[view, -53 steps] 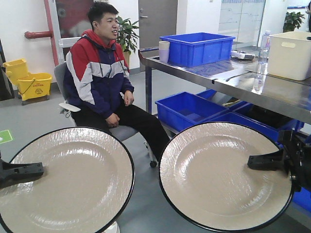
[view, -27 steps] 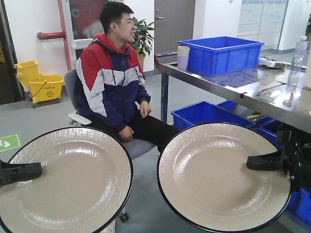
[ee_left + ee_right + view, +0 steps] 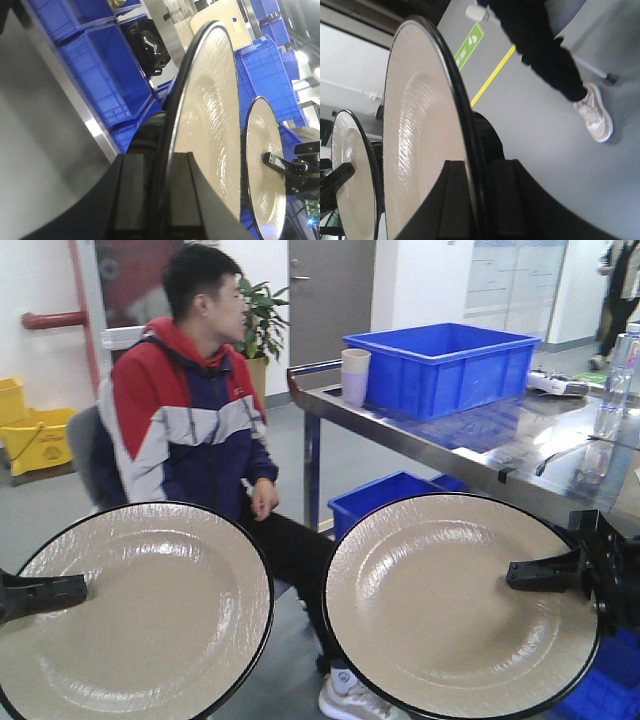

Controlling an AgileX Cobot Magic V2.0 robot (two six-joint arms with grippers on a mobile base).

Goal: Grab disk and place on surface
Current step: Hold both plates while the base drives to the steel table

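Note:
Two beige disks with black rims are held upright side by side in the air. My left gripper (image 3: 82, 589) is shut on the left disk (image 3: 150, 610) at its left rim; the left wrist view shows that gripper (image 3: 161, 167) pinching the rim of this disk (image 3: 210, 115). My right gripper (image 3: 512, 574) is shut on the right disk (image 3: 450, 600) at its right rim, seen edge-on as the right gripper (image 3: 475, 172) clamps its disk (image 3: 415, 125). A shiny metal tabletop (image 3: 480, 435) stands behind at the right; I make out no tape rectangle on it.
A seated man (image 3: 190, 430) in a red and blue jacket is right behind the disks. On the metal table stand a blue bin (image 3: 440, 365), a cup (image 3: 355, 375) and a water bottle (image 3: 612, 370). Blue crates (image 3: 385, 495) sit beneath it. A yellow mop bucket (image 3: 25, 435) is far left.
The background has shifted sideways while both disks and grippers keep their places in view. The metal table now looks nearer at the right, and the man has turned his head away.

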